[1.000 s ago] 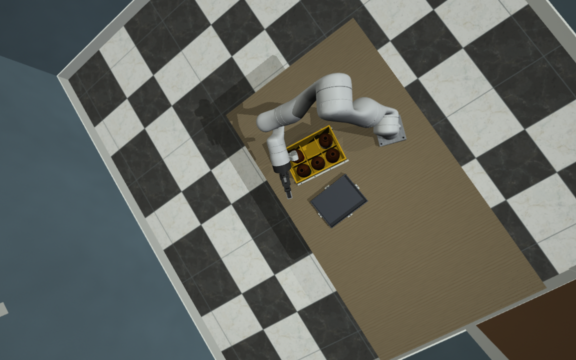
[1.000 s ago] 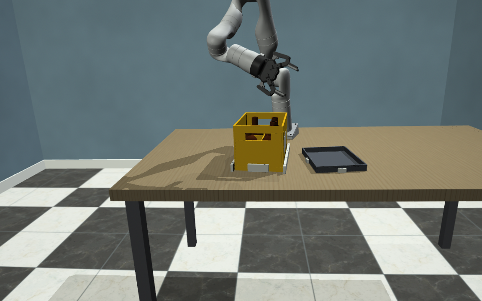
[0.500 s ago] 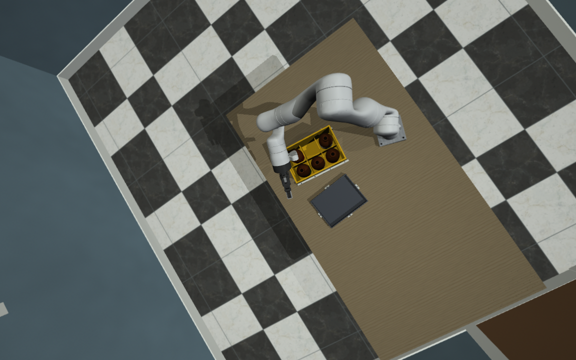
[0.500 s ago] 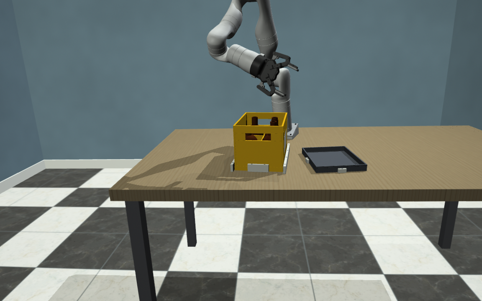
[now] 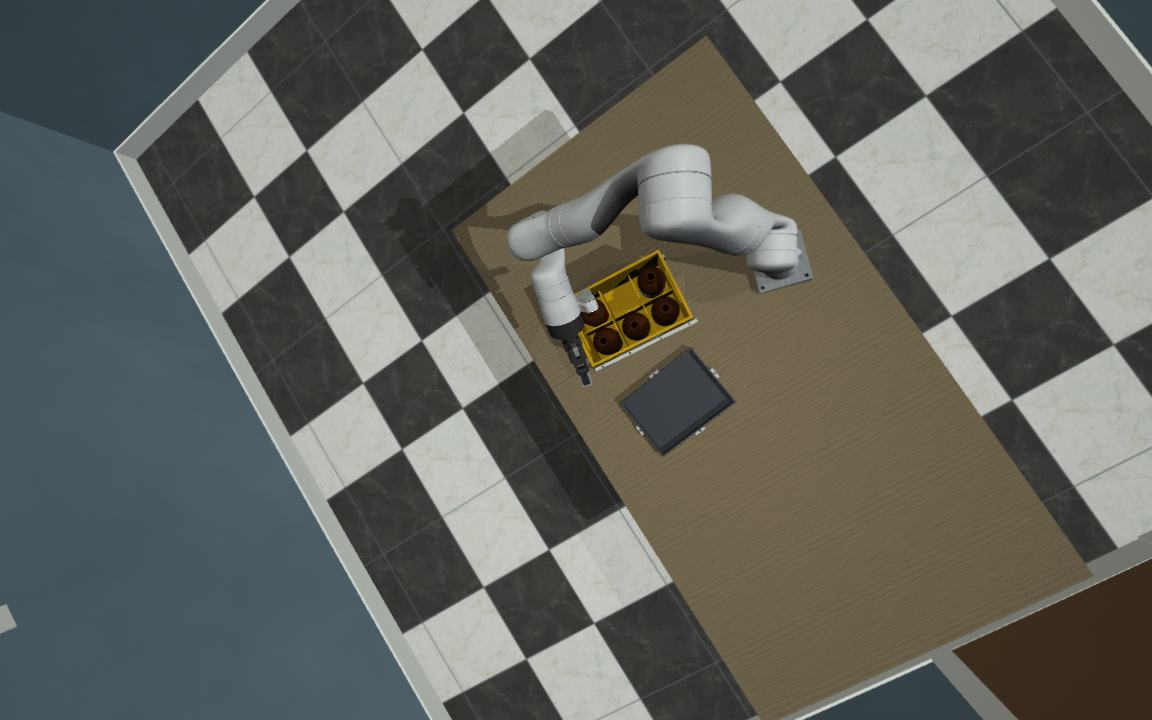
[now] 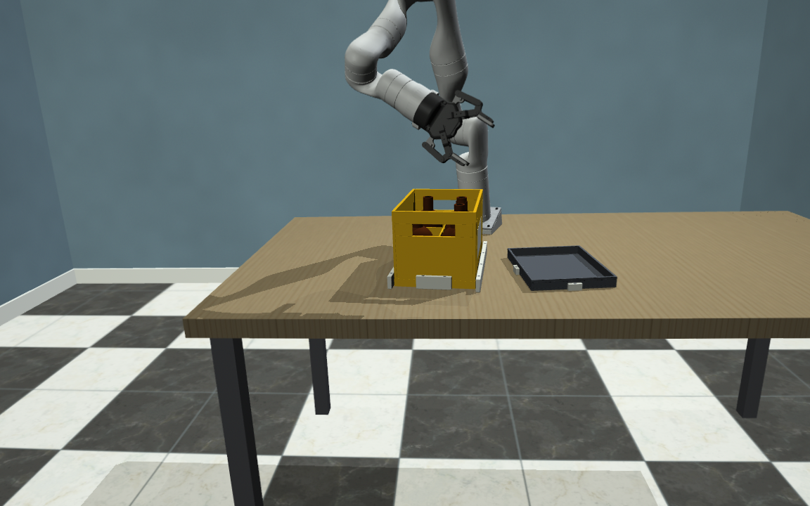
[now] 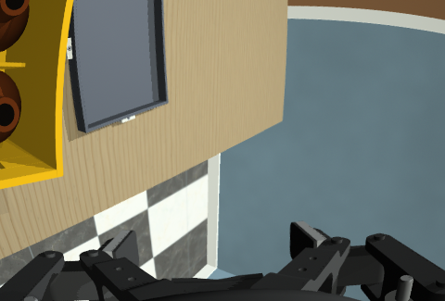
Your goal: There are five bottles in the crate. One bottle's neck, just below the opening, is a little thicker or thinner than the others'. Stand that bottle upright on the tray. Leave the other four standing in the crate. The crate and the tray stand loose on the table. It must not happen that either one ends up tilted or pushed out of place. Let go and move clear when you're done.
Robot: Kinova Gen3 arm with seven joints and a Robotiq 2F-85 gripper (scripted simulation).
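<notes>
A yellow crate [image 5: 636, 310] stands on the table with several brown bottles [image 5: 635, 325] upright in its cells; one cell at the back is empty. The crate also shows in the side view [image 6: 437, 237] and at the left edge of the wrist view [image 7: 28, 67], where two bottle mouths [image 7: 13, 1] are in sight. I cannot tell which neck differs. A dark empty tray [image 5: 677, 401] lies beside the crate, also in the side view [image 6: 560, 268] and the wrist view [image 7: 117, 44]. My gripper [image 6: 458, 132] is open and empty, high above the crate and tilted sideways.
The arm's base [image 5: 779, 259] is bolted to the table behind the crate. White stop blocks [image 6: 434, 281] sit at the crate's foot. The table edge [image 5: 553, 394] runs close to the crate's left side.
</notes>
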